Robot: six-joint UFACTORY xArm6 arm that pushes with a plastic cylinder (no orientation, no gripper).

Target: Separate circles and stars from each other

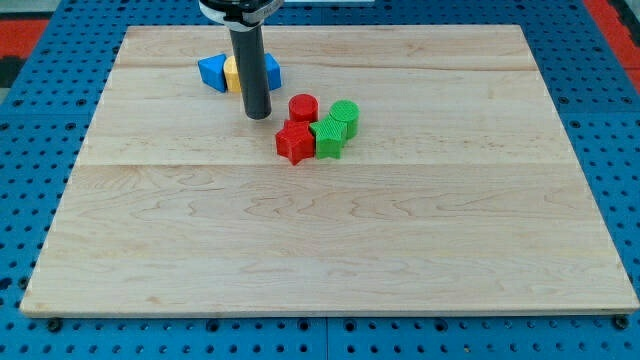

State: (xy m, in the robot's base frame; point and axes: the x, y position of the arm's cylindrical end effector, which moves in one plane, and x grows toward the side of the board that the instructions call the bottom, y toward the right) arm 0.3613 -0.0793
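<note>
A red circle block (303, 107) sits near the board's middle top. Just below it lies a red star block (294, 142), touching it or nearly so. To their right are a green star block (328, 137) and a green circle block (345, 116), packed close together. My tip (258, 114) stands just left of the red circle, with a small gap. Behind the rod, towards the view's top, a blue block (212, 72), a yellow block (231, 73) and another blue block (271, 69) sit in a tight group, partly hidden by the rod.
The wooden board (330, 250) lies on a blue pegboard table (30, 120). Red matting (20, 30) shows in the view's top corners.
</note>
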